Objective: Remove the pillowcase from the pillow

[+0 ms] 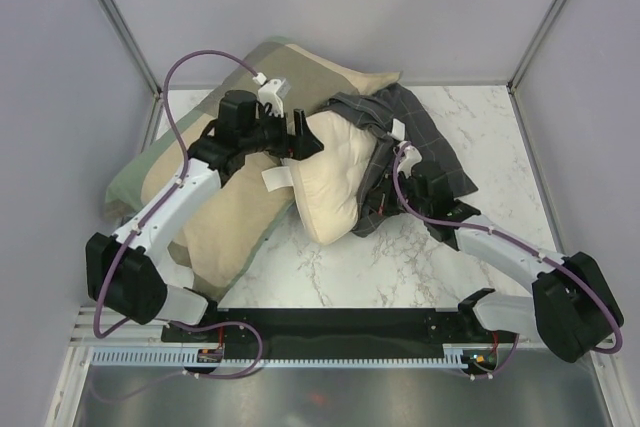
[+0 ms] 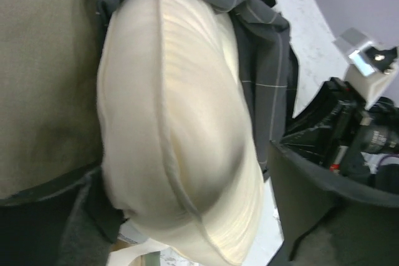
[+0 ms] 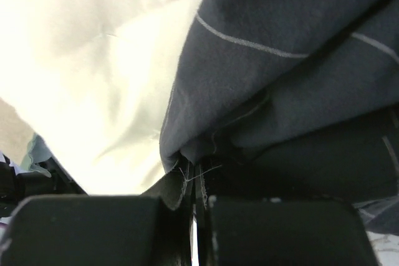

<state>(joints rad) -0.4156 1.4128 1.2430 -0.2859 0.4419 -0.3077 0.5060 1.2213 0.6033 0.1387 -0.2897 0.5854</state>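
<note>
The left arm reaches from its base at the near left, up and over the big green and tan pillow (image 1: 225, 217). It bends at the elbow and points its gripper to the right. The left gripper (image 1: 300, 142) sits at the far left end of the cream pillow (image 1: 335, 182). In the left wrist view its jaws are spread wide. The pillow lies between the open fingers (image 2: 324, 197), but it is not held yet.

The right arm reaches from the near right and lies low over the white stone table (image 1: 450, 257). Its wrist is turned to the left. The right gripper (image 3: 194, 194) is at the right side of the pillow. Its jaws are closed tight, with a fold of the dark grey pillowcase (image 1: 415, 137) pinched between them.

The cream pillow lies in the middle of the table and leans partly on the big pillow. Most of it is bare. The pillowcase is bunched up at its far right end and spreads onto the table to the right.
</note>
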